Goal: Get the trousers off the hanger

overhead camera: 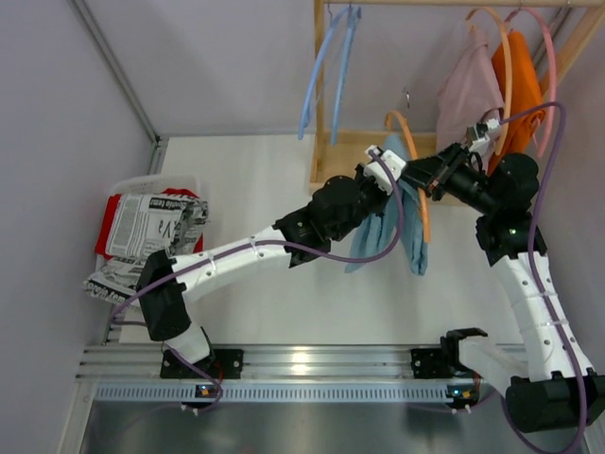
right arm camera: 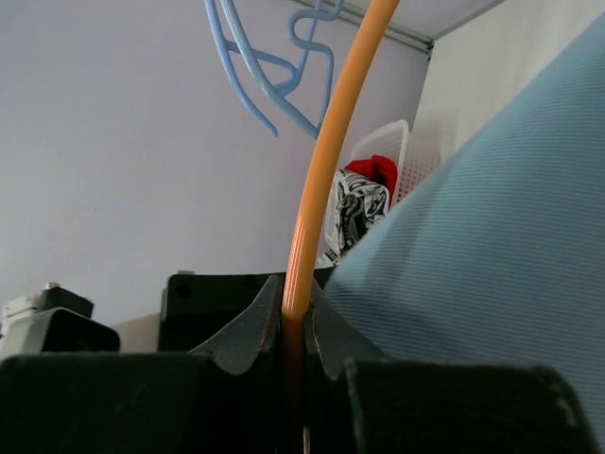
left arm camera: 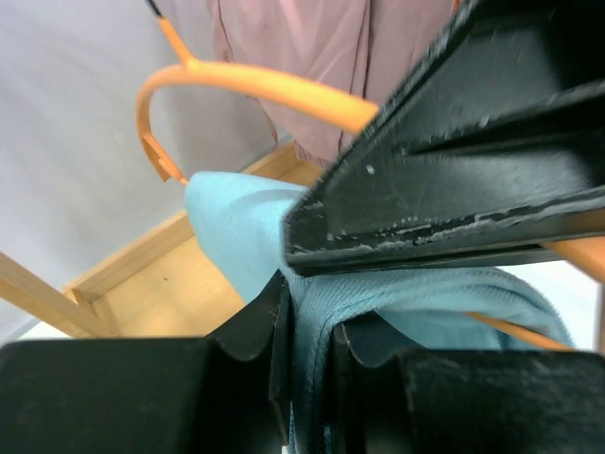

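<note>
Found the light blue trousers (overhead camera: pixel 383 232) draped over an orange hanger (overhead camera: pixel 423 213), out in front of the wooden rack (overhead camera: pixel 321 151) and above the table (overhead camera: pixel 274 303). Saw them right at both tools: pinched at the upper fold by the left gripper (left arm camera: pixel 308 331), and pressing against one side of the right gripper (right arm camera: pixel 293 326).

Noted the left gripper's jaws drawn narrow, closed on a fold of the blue cloth, with the fabric running down between the fingers (left arm camera: pixel 274 359). Noted the right gripper's jaws almost together, clamped on the hanger's thin orange rod, standing upright between both pads. Placed the right gripper just over the left one in the left wrist view, very close to it; could not tell about contact.

Traced the trousers' long axis from the fold at the grippers downward, with two loose ends hanging free and pointing toward the near edge in the top view. Read the hanger's own long line as running the same way, from rack to near edge.

Spotted dusty mauve trousers (overhead camera: pixel 468 95) and orange trousers (overhead camera: pixel 518 95) hanging on the rack to the right, well apart from two light blue hangers (overhead camera: pixel 321 76) at its left end. Spotted red trousers (overhead camera: pixel 107 236) and black-printed white trousers (overhead camera: pixel 151 227) in a white basket (overhead camera: pixel 151 182), well apart at the left.
</note>
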Controlling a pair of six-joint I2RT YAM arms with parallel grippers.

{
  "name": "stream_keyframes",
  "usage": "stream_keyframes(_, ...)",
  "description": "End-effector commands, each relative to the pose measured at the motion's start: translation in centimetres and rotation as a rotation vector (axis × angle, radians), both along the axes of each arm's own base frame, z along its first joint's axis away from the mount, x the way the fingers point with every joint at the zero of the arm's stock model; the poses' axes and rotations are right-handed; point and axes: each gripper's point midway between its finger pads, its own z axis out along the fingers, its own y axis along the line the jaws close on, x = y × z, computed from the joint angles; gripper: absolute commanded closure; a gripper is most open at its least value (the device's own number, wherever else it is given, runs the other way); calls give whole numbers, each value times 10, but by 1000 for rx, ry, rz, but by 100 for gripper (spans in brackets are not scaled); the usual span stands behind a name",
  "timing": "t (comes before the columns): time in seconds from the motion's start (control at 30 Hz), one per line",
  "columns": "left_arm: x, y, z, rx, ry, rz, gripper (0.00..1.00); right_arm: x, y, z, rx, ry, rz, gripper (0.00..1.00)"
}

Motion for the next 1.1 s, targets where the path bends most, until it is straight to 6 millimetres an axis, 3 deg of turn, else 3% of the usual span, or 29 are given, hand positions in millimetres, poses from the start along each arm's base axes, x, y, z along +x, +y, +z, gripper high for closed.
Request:
stream_keyframes(0.0, -30, 70, 188, -400, -216, 39, 100, 5, -11, 23, 5, -158, -31, 100)
stream_keyframes(0.27, -51, 113, 250, -483, -299, 54, 100, 32, -39, 3, 7, -97, -120, 100)
stream_keyframes(0.33, -53, 122, 262, -505, -308, 62, 100, 39, -43, -7, 10, -68, -136, 100)
stream_keyframes(0.43, -64, 140, 295, -568, -352, 61, 100, 49, -49, -24, -1, -36, -164, 100)
stream_keyframes(0.63, -78, 161, 331, -634, -404, 47, 100, 63, -55, -48, -43, 10, -201, 100)
stream_keyframes(0.73, -83, 174, 349, -666, -435, 62, 100, 68, -58, -71, -94, 37, -215, 100)
stream_keyframes(0.9, -92, 189, 361, -679, -460, 66, 100, 72, -61, -97, -138, 63, -224, 100)
stream_keyframes(1.07, -88, 205, 356, -641, -461, 133, 100, 69, -61, -124, -180, 101, -213, 100)
